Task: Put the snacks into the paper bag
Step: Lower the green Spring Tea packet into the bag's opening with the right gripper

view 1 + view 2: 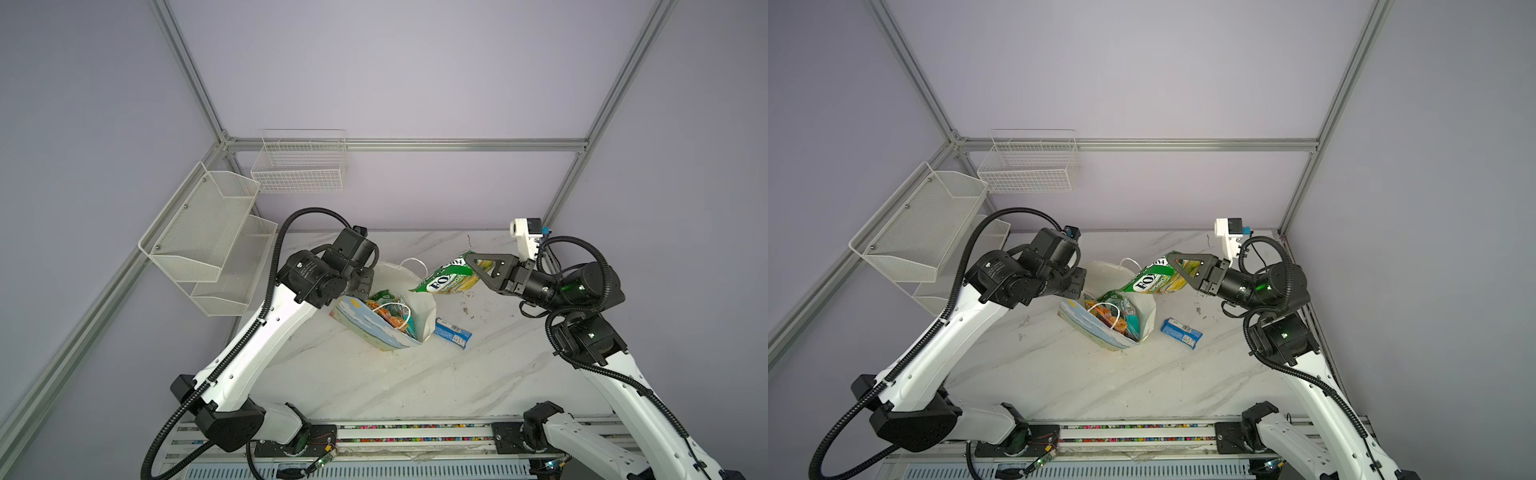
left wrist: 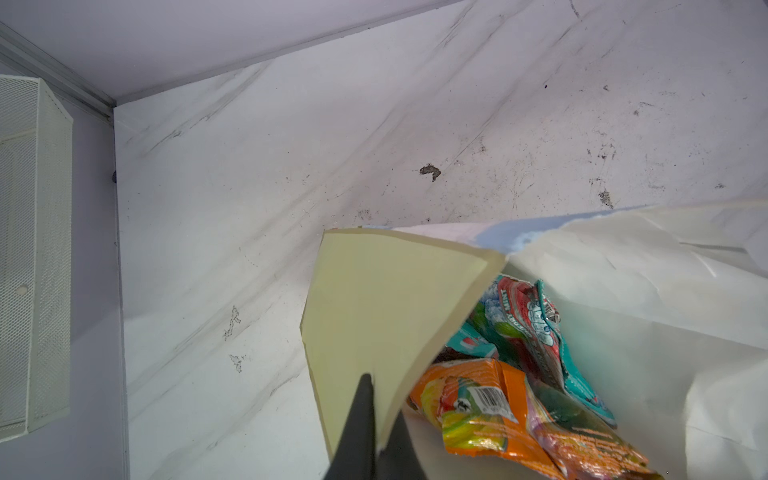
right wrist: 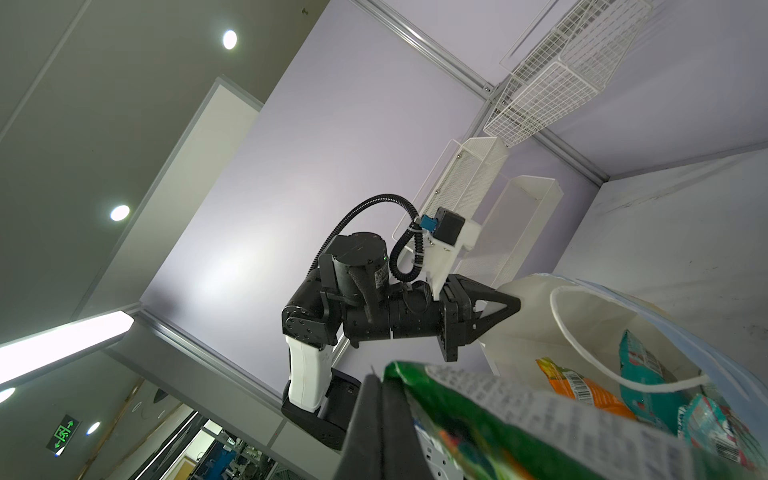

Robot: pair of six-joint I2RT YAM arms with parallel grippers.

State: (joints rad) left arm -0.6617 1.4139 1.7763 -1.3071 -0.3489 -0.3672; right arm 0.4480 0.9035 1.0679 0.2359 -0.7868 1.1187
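The paper bag [image 1: 388, 334] [image 1: 1100, 334] stands open mid-table, white inside, with a sky print outside. Inside lie several snacks, among them an orange packet [image 2: 490, 407] and a teal one [image 2: 540, 328]. My left gripper [image 1: 368, 284] [image 2: 380, 399] is shut on the bag's rim flap [image 2: 386, 299] at its far left side. My right gripper [image 1: 471, 262] [image 3: 380, 386] is shut on the end of a green FOX'S bag [image 1: 446, 278] [image 1: 1152, 280], which hangs in the air just right of the bag's mouth. A small blue packet [image 1: 453, 332] [image 1: 1181, 332] lies on the table right of the bag.
A white wire basket [image 1: 301, 166] hangs on the back wall and a two-tier mesh shelf [image 1: 208, 232] on the left wall. The bag's cord handle [image 3: 582, 353] loops across its mouth. The arm bases sit on a rail [image 1: 415, 436] at the marble table's front edge.
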